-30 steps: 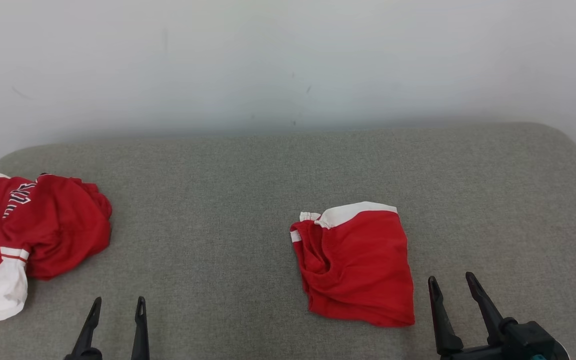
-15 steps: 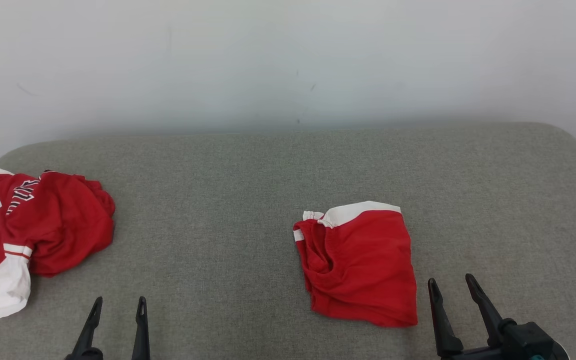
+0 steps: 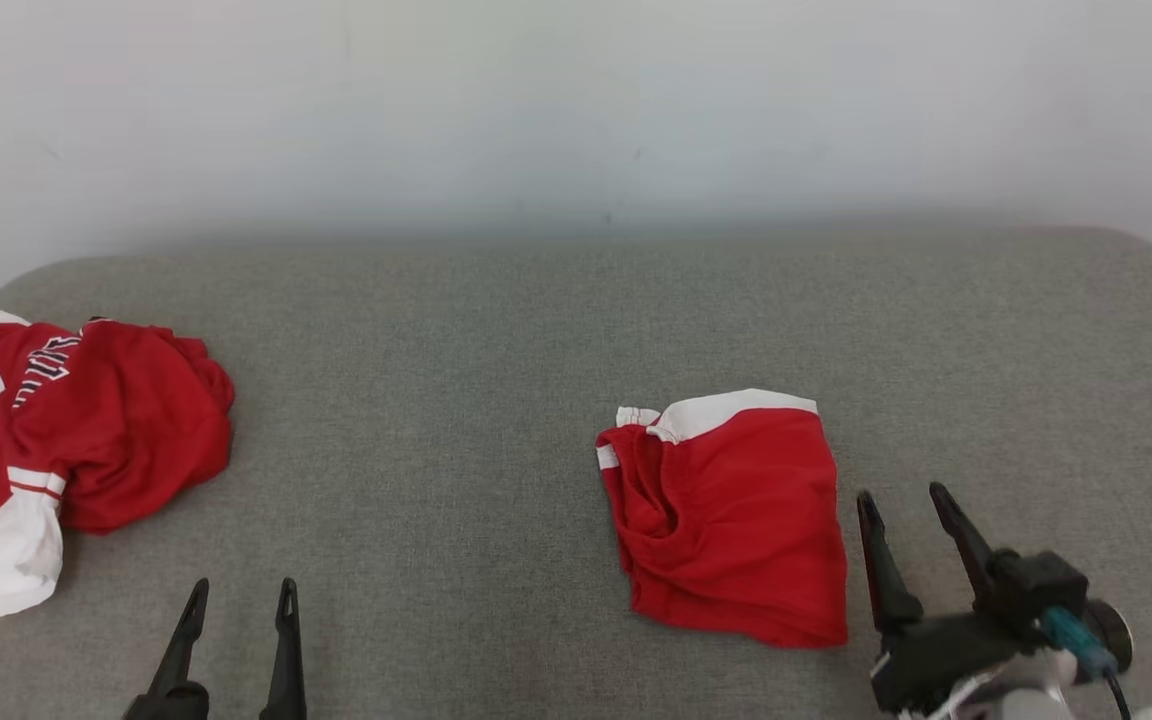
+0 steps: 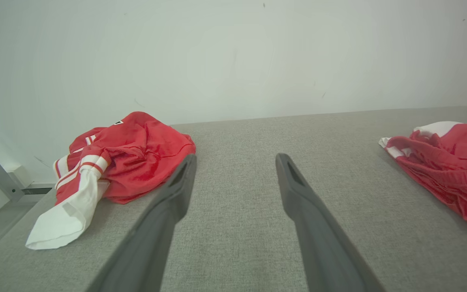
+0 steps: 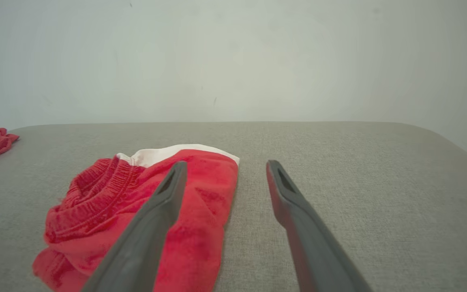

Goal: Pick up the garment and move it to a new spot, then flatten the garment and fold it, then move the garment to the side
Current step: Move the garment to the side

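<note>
Right tool [image 3: 899,492] just beside folded garment [image 3: 736,520]

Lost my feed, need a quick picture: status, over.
Left gripper open, empty. Right gripper open, empty, just right of the folded red shorts. Crumpled red jersey lies far left, apart. Nothing in the way.

head view looks down from above, both wrist views skim low toward the wall [image 4: 233,52], all sharing the folded red garment [image 3: 726,520].

Two garments: shorts [image 3: 736,530], jersey [image 3: 106,440]. Two hands: left hand [image 3: 243,583], right hand [image 3: 900,492].
</note>
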### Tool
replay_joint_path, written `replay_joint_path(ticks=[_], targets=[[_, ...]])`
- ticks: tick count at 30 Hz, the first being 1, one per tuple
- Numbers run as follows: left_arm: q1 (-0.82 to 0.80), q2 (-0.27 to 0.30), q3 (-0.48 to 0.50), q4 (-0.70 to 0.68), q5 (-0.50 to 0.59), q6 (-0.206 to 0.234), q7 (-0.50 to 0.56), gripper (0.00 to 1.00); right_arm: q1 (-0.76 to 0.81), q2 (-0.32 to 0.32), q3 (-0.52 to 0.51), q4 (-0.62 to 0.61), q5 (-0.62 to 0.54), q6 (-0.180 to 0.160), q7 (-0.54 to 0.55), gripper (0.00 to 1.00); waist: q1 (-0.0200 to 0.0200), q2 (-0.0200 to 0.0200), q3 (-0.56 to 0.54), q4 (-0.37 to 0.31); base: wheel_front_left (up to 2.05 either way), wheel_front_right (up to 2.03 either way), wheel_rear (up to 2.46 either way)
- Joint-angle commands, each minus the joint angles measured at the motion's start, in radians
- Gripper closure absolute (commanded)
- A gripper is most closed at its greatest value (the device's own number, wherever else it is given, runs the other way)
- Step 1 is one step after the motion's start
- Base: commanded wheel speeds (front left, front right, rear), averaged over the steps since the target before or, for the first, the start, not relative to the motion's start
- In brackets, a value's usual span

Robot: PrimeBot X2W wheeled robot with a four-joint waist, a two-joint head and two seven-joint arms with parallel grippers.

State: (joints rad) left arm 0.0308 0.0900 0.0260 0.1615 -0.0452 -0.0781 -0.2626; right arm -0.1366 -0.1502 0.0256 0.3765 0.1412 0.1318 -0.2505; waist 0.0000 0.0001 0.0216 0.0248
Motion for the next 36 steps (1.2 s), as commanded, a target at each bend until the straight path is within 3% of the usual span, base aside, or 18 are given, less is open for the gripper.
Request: replay_joint_path(ticks=[1,14,21,23,24,31,36], targets=[[-0.017,-0.002,-0.004,-0.003,-0.001,0.003,-0.003,0.0,-0.054,-0.006,0.009,0.045,0.01,-0.003,0.012,0.0,0.0,-0.0001,0.025,0.014,0.0,0.0,0.0],[-0.091,-0.002,-0.014,0.021,-0.004,-0.006,-0.003,0.0,-0.313,-0.028,0.053,0.462,0.038,-0.003,0.039,0.0,0.0,-0.0001,0.121,0.063,0.0,0.0,0.0],[-0.099,-0.007,-0.016,0.027,0.0,-0.004,-0.003,0.0,-0.354,-0.006,0.114,0.592,0.086,-0.003,0.038,0.0,0.0,-0.0001,0.125,0.059,0.0,0.0,0.0],[-0.104,-0.008,-0.018,0.031,-0.002,-0.006,-0.003,0.0,-0.362,0.001,0.141,0.631,0.105,-0.003,0.047,0.74,0.0,-0.0001,0.121,0.056,0.0,0.0,0.0],[-0.104,-0.009,-0.019,0.033,-0.002,-0.006,-0.003,0.0,-0.366,0.002,0.156,0.645,0.118,-0.003,0.053,1.0,0.0,-0.0001,0.118,0.055,0.0,0.0,0.0],[-0.093,-0.01,-0.02,0.038,-0.01,-0.012,-0.003,0.0,-0.436,-0.043,0.246,0.69,0.167,-0.003,0.036,1.0,0.0,-0.0001,0.099,0.039,0.0,0.0,0.0],[-0.109,-0.012,-0.022,0.015,-0.011,-0.014,-0.003,0.0,-0.536,-0.093,0.31,0.681,0.194,-0.003,0.038,1.0,0.0,-0.0001,0.145,0.018,0.0,0.0,0.0]])
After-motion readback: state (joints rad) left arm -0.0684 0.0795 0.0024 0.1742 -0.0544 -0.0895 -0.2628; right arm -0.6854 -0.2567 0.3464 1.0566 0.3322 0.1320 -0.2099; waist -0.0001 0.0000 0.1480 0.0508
